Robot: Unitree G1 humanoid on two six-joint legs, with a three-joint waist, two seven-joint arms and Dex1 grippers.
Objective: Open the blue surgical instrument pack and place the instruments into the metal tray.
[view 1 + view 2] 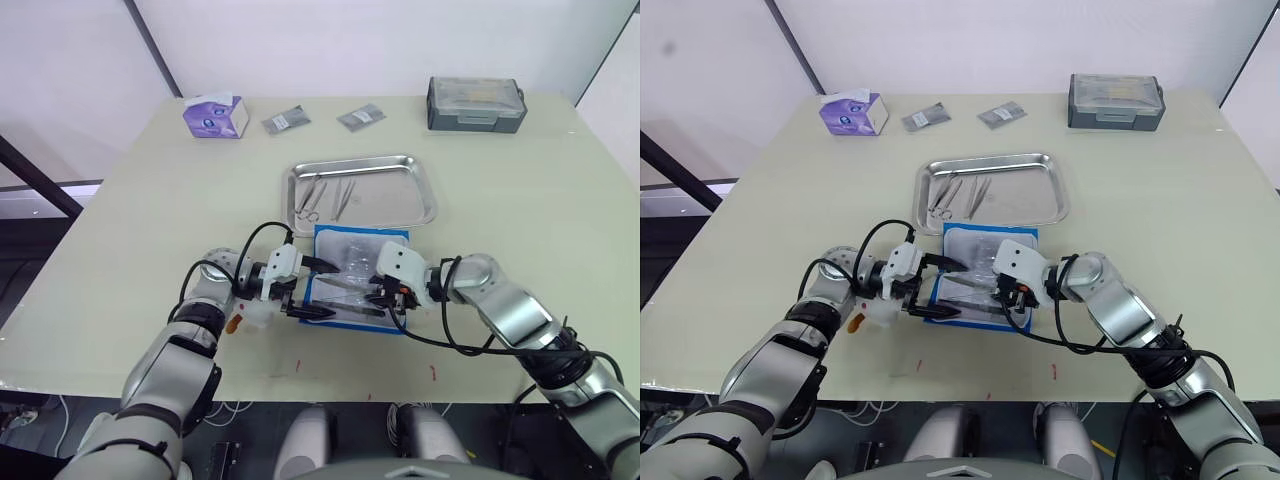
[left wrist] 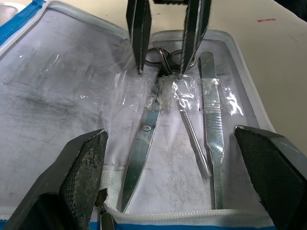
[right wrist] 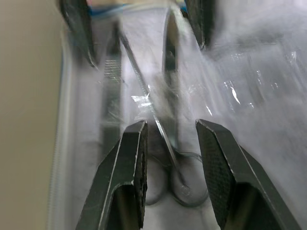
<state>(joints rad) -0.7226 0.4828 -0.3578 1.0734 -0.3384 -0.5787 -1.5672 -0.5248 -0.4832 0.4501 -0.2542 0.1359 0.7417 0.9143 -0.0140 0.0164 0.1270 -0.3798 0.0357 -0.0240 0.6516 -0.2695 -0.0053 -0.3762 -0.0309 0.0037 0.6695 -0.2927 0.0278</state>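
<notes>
Steel tools lie in two places: some instruments (image 1: 322, 197) already rest in the metal tray (image 1: 420, 205), and three more sit under the clear pockets of the blue surgical instrument pack (image 1: 399, 238), which lies open on the table just in front of the tray. From the left, the left gripper (image 1: 312, 288) holds its fingers spread wide over the pack's near edge, gripping nothing. Between the two grippers lie the scissors (image 2: 146, 132), a thin probe (image 2: 192, 134) and a flat scalpel handle (image 2: 213, 120). On the right, the right gripper (image 3: 170, 148) straddles the scissor rings, its fingers partly open and empty. A good pull would close squarely on the rings, then slide the scissors straight along their pocket while the left gripper pins the lining
</notes>
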